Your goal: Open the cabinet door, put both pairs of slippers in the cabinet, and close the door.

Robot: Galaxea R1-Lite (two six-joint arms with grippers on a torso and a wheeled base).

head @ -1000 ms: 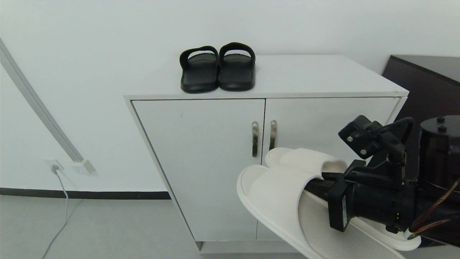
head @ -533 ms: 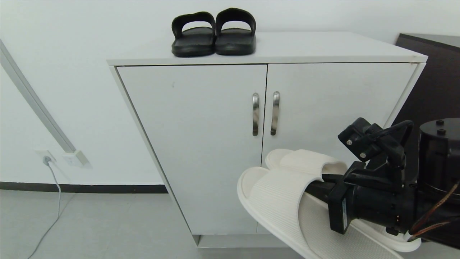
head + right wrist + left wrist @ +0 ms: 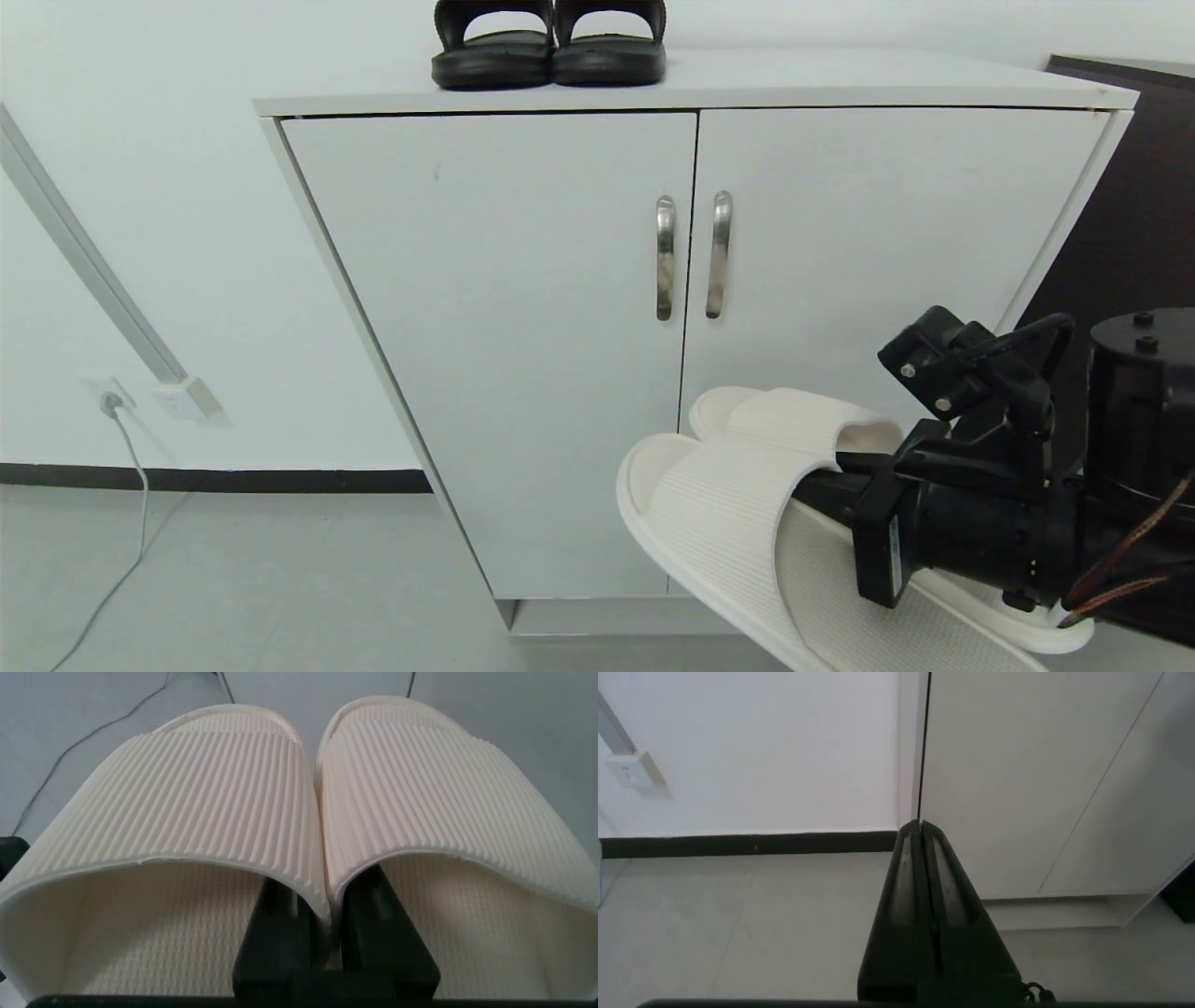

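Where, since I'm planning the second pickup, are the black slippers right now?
In the head view the black slippers sit side by side on the cabinet top, left of centre, above the closed left door.

The left gripper [image 3: 921, 840] sits in the centre foreground, its two dark fingers pressed flat together (only a hairline seam between them). Behind its tip rises the white cabinet [image 3: 1036, 765]. Beside the cabinet, a white wall [image 3: 766, 747] meets the grey floor [image 3: 738, 924] along a black baseboard [image 3: 738, 844]. A white socket box [image 3: 635, 770] sits on the wall at the frame's edge.
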